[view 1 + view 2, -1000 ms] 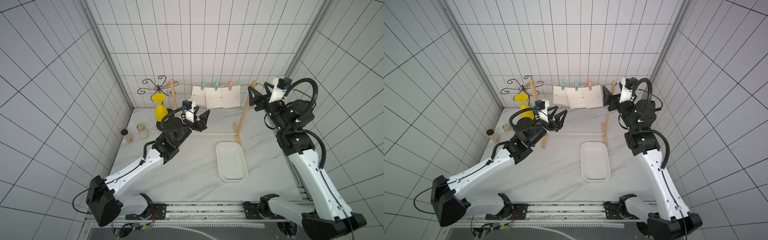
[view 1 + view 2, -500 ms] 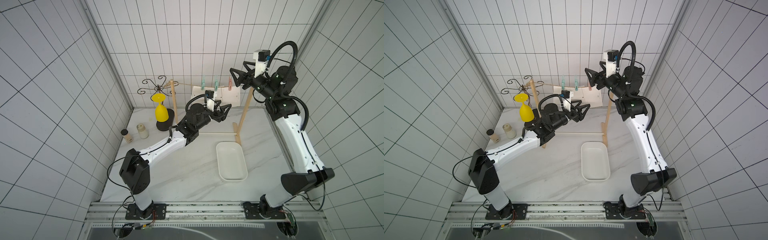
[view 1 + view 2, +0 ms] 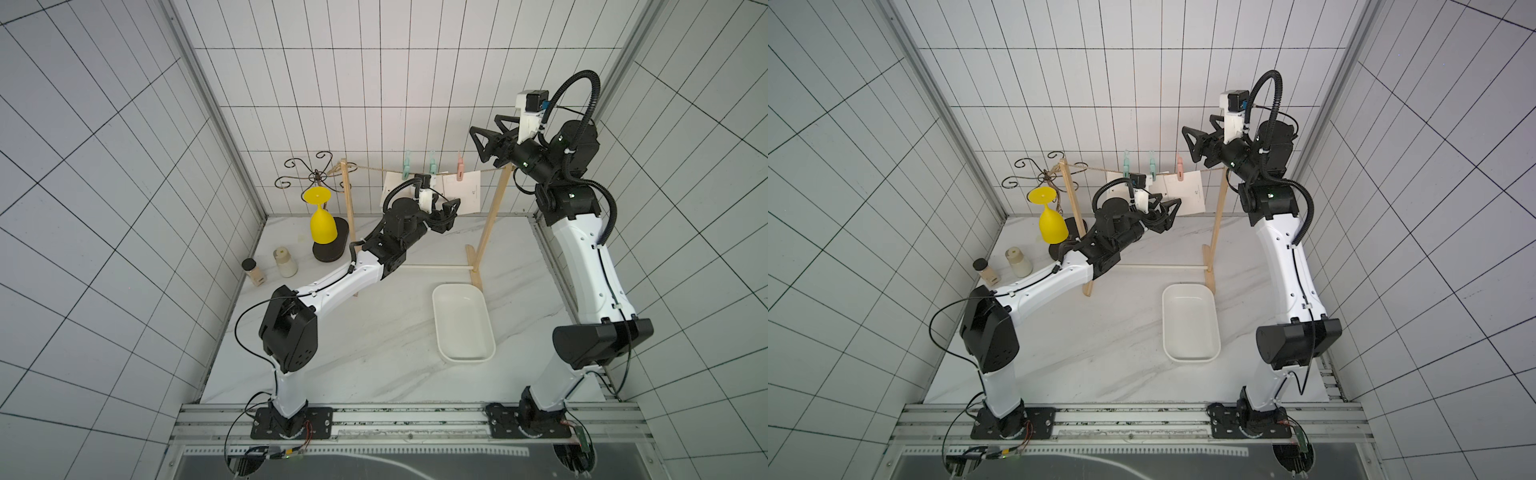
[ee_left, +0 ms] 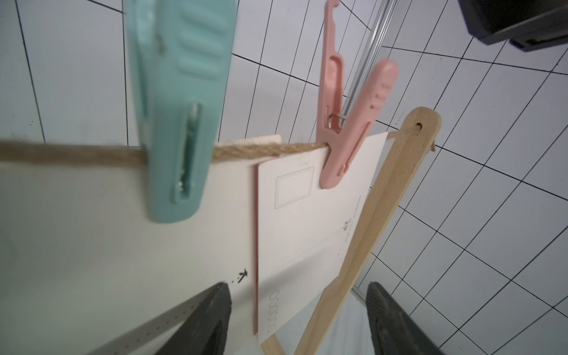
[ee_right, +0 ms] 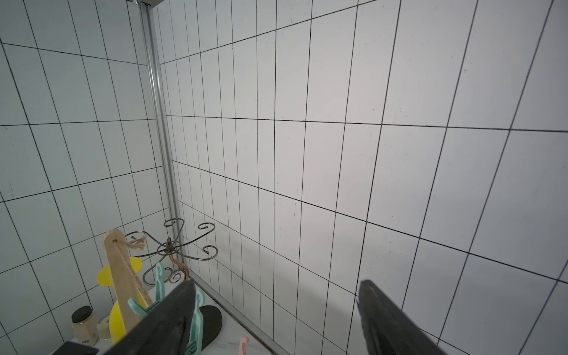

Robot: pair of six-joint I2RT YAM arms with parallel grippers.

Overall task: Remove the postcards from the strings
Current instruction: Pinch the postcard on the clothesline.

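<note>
Since a second ago both arms have moved toward the line. Left end effector (image 3: 446,212) sits at the lower edge of the three off-white paper postcards (image 3: 466,194), jaws wide and empty. Right end effector (image 3: 491,135) hovers above the right wooden post (image 3: 494,216), also wide and empty. The cards hang on the tan twine string (image 3: 374,169), held by teal clothespins (image 3: 407,168) and a pink clothespin (image 3: 460,164).

You're in a robot lab booth: tiled walls (image 3: 374,83), marble tabletop (image 3: 374,365), arms (image 3: 332,286) (both) bolted to a metal rail (image 3: 415,419).

Postcards (image 3: 463,195) pegged on string (image 3: 374,169), left tool (image 3: 450,212) close
</note>
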